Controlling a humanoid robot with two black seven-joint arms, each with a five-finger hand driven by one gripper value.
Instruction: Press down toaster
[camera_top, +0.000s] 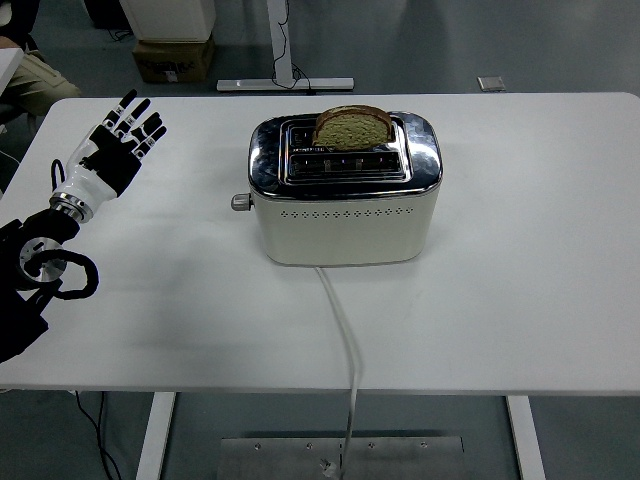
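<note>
1. My left hand (120, 140) hovered over the worktop (530, 290) at about ten o'clock from the centre, its fingers spread loosely and pointing away from me, with nothing in its grasp.
2. The black left arm behind it came in from the left edge at about eight o'clock; I saw no right arm at all.
3. The toaster (345, 205) stood near the middle of the worktop, cream-bodied with a shiny chrome top, well apart from the hand, which lay off at its nine-to-ten o'clock.
4. A slice of bread (352, 125) stood in the far slot, toward twelve o'clock, with its rounded crust well above the chrome.
5. The near slot looked empty to me.
6. The toaster's lever knob (240, 202) stuck out of its left end, at nine o'clock, on the side facing my hand.
7. A white cord (345, 330) ran from the toaster's front toward six o'clock and dropped over the near edge of the worktop.
8. A cardboard box (173, 57) sat on the floor beyond the worktop, at about eleven o'clock.
</note>
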